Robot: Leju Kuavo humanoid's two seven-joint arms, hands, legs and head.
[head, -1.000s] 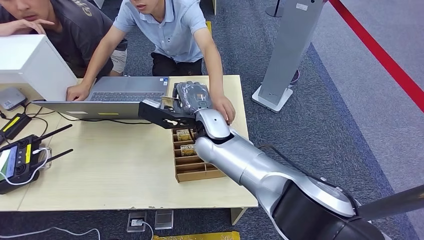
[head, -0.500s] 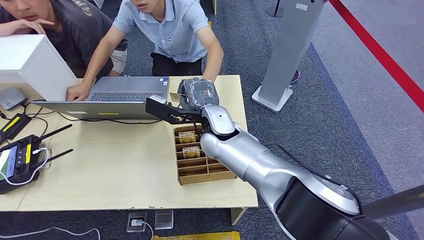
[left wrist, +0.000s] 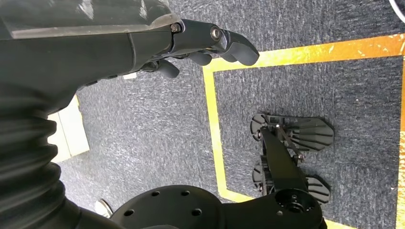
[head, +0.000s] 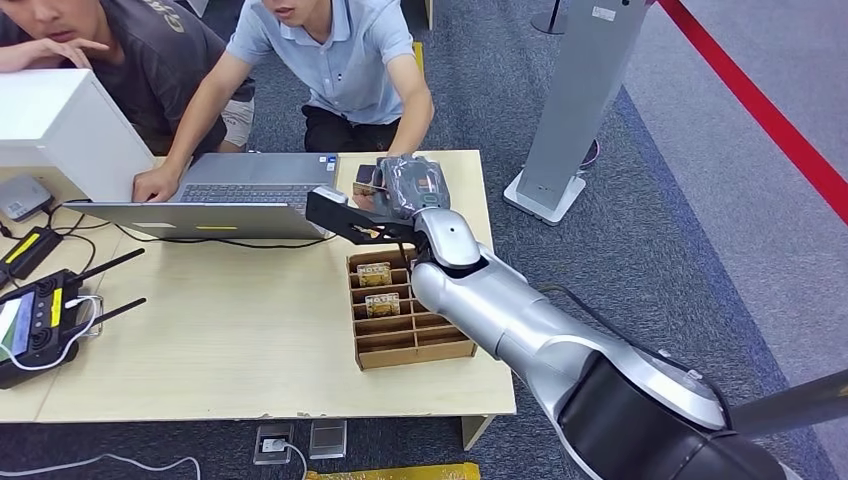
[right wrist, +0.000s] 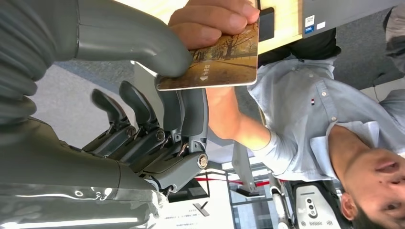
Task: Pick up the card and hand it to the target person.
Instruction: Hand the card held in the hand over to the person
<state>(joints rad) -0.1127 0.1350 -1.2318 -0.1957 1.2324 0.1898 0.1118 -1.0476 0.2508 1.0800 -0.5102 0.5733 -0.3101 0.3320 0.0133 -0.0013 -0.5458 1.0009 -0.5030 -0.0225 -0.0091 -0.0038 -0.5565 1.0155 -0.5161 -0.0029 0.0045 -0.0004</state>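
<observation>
a: right hand [head: 405, 188]?
b: raised over the desk's [head: 230, 330] far edge, beside the laptop [head: 225, 190]. thumb [right wrist: 143, 45] and fingers [right wrist: 184, 112] pinch the card [right wrist: 217, 62].
a: card's place?
b: in that pinch, above the far edge. a person's hand [right wrist: 212, 19] grips its other end too; the arm runs back to a light blue shirt [head: 335, 50].
a: left hand [left wrist: 157, 45]?
b: hangs over carpet, fingers loosely curled, holding nothing.
a: else on the desk?
b: cardboard tray [head: 405, 345] at the right edge, near side of the hand, two small packs in it. controller [head: 35, 320] at the left edge.
</observation>
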